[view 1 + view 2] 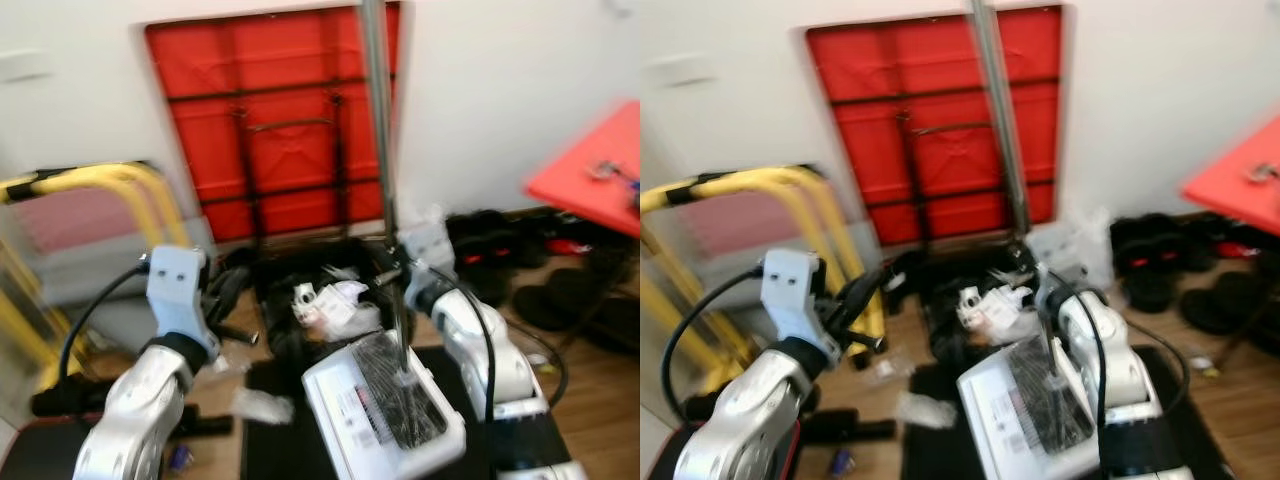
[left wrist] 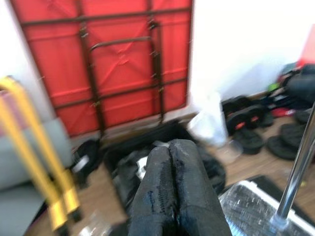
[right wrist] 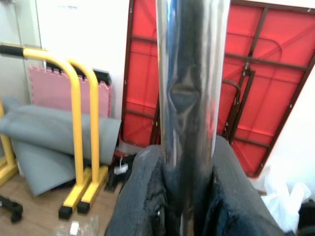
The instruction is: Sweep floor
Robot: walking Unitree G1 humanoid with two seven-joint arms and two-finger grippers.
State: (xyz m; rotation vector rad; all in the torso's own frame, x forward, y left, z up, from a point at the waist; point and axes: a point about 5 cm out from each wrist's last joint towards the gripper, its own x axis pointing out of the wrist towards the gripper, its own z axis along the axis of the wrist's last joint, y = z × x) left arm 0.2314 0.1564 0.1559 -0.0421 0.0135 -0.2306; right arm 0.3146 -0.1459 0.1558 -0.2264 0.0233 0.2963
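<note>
A shiny metal broom pole (image 1: 378, 120) rises from a white broom head with a dark, glossy top panel on the floor just in front of me. My right gripper (image 1: 395, 262) is shut on the pole about halfway up; in the right wrist view its fingers (image 3: 142, 196) clasp the pole (image 3: 189, 73) from both sides. Out to the left, my left gripper (image 1: 225, 288) is shut and holds nothing, its fingers (image 2: 157, 187) pressed together above the floor. Scraps of white plastic (image 1: 262, 403) lie on the wooden floor near the broom head.
A folded red table (image 1: 270, 130) leans on the white wall ahead. Below it is an open black bag (image 1: 320, 290) with white rubbish. Yellow bars (image 1: 110, 185) and a grey mat stand at left. Black shoes (image 1: 500, 250) and a red tabletop (image 1: 595, 170) are at right.
</note>
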